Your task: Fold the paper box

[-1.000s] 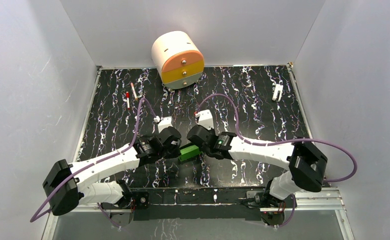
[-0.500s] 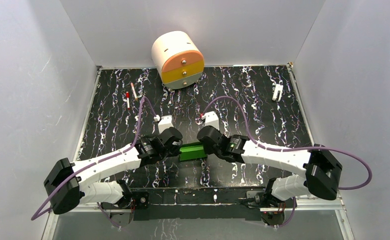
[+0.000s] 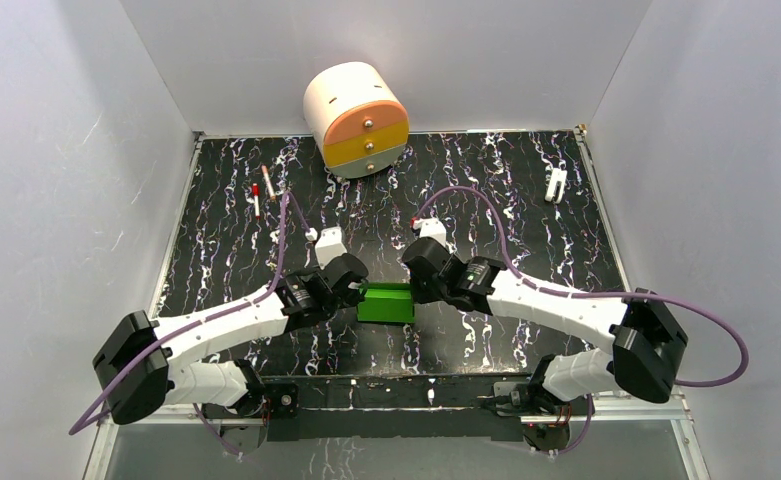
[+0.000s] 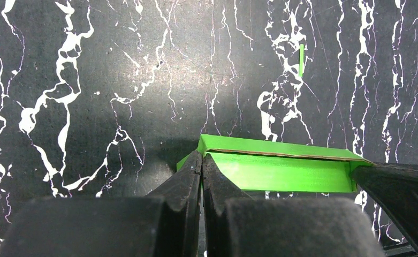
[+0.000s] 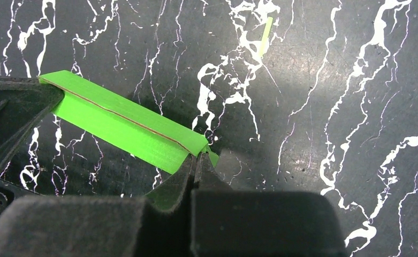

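Observation:
The paper box (image 3: 386,303) is a bright green folded card, held up between both arms near the table's front middle. My left gripper (image 4: 202,156) is shut on the paper box (image 4: 281,170) at its left end flap. My right gripper (image 5: 194,156) is shut on the right end flap of the paper box (image 5: 121,128). In the top view the left gripper (image 3: 354,292) and the right gripper (image 3: 415,290) face each other across the card. A long top panel with a brown raw edge folds over a side panel.
A cream round drawer unit (image 3: 356,118) with orange and yellow drawers stands at the back. Two red-and-white pens (image 3: 261,190) lie at the back left, a white clip (image 3: 556,184) at the back right. A thin green sliver (image 4: 301,60) lies on the black marbled table (image 3: 526,230).
The right gripper has swung rightward and back, and the green card between the grippers has stretched out from a small tilted piece to a wider, level shape. The left gripper barely moved.

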`<state>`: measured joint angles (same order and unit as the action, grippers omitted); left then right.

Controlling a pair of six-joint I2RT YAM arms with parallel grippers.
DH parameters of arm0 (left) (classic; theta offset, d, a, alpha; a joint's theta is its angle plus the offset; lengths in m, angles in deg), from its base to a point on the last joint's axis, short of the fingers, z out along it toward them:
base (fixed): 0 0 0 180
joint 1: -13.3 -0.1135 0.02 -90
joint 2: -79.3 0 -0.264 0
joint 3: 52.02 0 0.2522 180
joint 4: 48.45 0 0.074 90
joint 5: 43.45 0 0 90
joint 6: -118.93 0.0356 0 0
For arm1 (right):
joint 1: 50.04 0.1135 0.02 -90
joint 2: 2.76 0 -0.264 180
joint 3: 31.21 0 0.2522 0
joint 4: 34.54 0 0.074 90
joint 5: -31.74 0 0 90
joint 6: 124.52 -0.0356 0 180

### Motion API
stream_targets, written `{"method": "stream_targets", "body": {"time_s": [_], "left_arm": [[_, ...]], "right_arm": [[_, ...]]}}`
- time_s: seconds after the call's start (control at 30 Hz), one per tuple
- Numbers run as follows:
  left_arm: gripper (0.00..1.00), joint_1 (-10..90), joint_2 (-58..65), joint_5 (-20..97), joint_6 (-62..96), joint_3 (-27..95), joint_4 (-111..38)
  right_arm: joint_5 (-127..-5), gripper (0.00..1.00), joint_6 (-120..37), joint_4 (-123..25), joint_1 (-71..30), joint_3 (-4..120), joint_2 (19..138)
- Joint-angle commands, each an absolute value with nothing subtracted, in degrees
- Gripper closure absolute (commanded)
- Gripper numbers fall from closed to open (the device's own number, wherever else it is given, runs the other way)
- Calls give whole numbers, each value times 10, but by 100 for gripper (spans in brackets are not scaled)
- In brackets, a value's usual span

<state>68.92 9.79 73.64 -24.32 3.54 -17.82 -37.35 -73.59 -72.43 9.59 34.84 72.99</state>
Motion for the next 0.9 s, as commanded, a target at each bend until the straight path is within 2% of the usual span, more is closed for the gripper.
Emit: {"method": "stream_targets", "body": {"time_s": [0.0, 0.17, 0.3, 0.4, 0.87], "left_arm": [[100, 692, 85, 721, -252, -7, -86], [100, 692, 91, 720, -250, -13, -95], [100, 692, 99, 723, -235, -13, -102], [100, 693, 109, 728, -224, -15, -105], [100, 693, 128, 725, -159, -14, -140]], "right_arm": [[-377, 100, -758, -755, 92, 385, 739], [-419, 99, -715, -744, 92, 386, 736], [-447, 75, -646, -697, 92, 371, 698], [-468, 63, -579, -672, 92, 367, 669], [-560, 38, -180, -554, 92, 286, 606]]}}
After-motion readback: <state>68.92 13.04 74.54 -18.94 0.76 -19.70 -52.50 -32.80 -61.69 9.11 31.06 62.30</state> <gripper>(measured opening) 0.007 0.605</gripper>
